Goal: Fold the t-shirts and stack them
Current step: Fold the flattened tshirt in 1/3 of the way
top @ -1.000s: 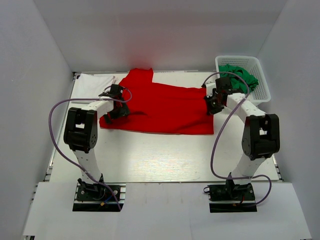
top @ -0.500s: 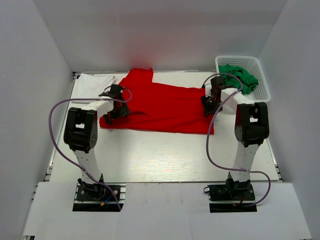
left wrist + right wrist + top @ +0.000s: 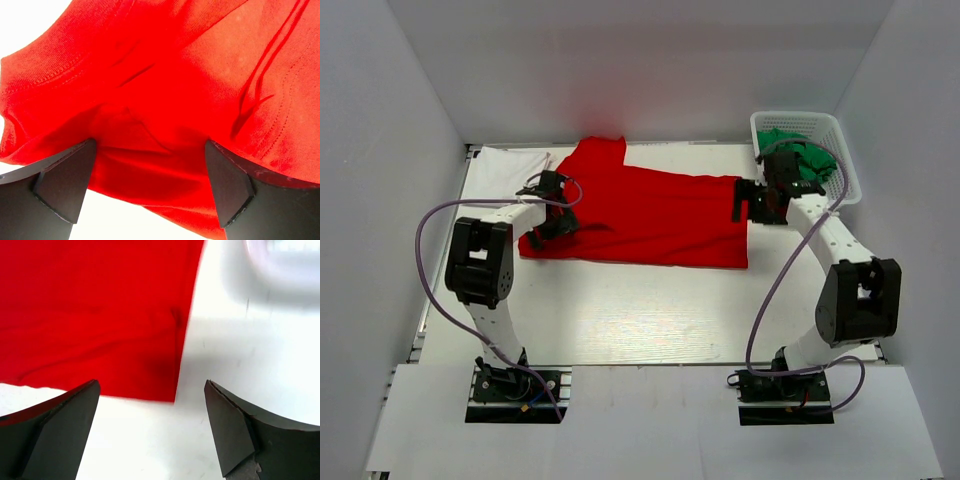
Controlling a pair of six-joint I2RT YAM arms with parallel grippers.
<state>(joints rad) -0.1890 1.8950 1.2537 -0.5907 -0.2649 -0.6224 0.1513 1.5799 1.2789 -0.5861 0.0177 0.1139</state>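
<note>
Red t-shirt [image 3: 650, 215] lies spread across the far half of the table [image 3: 640, 310]. Its body is mostly flat, one sleeve pokes out toward the back wall, and the left end is rumpled.

The left gripper [image 3: 552, 218] sits right at that rumpled end. In its wrist view the fingers are spread wide with bunched red cloth [image 3: 165, 90] filling the gap [image 3: 150, 145], and nothing is pinched yet.

At the other end, the right gripper [image 3: 755, 205] is over the shirt's right-hand edge. Its fingers are also spread wide [image 3: 150, 385], with red cloth [image 3: 100, 315] on one side and bare table on the other. It is hovering clear of the surface, though how high, I can't tell.

The white t-shirt [image 3: 510, 163] lies in the far left corner, just beyond the red one. The green t-shirts [image 3: 800, 152] are heaped in the basket [image 3: 848, 160] at far right, close behind the right wrist.

I see three risks here. On the left there are folds on folds, so a close could catch only a top wrinkle or several layers at once, and the lift would then drag the shirt crooked. The right gripper straddles the hem, and if it drops a touch too far out it will nip table instead of cloth. If only one end gets a hold, the fold will skew, and the stray sleeve could end up outside it.
</note>
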